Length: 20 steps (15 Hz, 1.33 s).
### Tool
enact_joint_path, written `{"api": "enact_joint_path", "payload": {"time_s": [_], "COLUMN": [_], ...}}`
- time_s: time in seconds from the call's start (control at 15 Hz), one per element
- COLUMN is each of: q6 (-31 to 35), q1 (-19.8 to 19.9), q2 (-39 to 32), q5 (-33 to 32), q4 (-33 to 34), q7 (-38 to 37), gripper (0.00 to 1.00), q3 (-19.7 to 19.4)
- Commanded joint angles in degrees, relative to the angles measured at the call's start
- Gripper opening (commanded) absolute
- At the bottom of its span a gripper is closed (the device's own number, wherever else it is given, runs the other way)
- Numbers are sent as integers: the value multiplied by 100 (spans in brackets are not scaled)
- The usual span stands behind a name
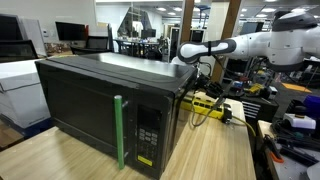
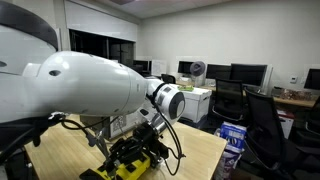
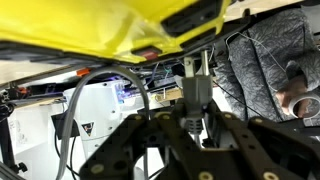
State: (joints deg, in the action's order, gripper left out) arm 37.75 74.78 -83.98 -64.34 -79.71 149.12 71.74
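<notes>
A black microwave point(image 1: 100, 105) with a green door handle point(image 1: 119, 130) stands on the wooden table point(image 1: 215, 150). Behind its right rear corner my gripper point(image 1: 203, 82) points nearly level just above a yellow power strip point(image 1: 212, 101) with black cables. An exterior view from behind the white arm shows the gripper point(image 2: 150, 138) just above the same yellow power strip point(image 2: 132, 160). In the wrist view the black fingers point(image 3: 150, 130) are shut on a grey plug point(image 3: 197, 95), and the yellow power strip point(image 3: 110, 30) fills the top of that view, very close.
Black cables point(image 1: 200, 112) loop beside the microwave's back. A white box point(image 1: 25, 85) sits past the microwave. Office chairs point(image 2: 262, 125), desks and monitors point(image 2: 248, 75) fill the room. The table's edge point(image 2: 215, 160) runs near the power strip.
</notes>
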Motion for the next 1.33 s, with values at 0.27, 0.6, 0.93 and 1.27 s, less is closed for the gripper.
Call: {"api": "enact_joint_path", "payload": {"time_s": [0.27,0.6,0.93,1.27], "q6": [291,481,632,632], "q1": [204,310,336,269], "q2": [7,-69,-122,-126], "q5": [-61,-383,-392,-360], "q4": [-485,-644,-676,-573], "q7": [0,0,0,0], "gripper": [6,6,6,22], "q3": [-4,6,-40,-94]}}
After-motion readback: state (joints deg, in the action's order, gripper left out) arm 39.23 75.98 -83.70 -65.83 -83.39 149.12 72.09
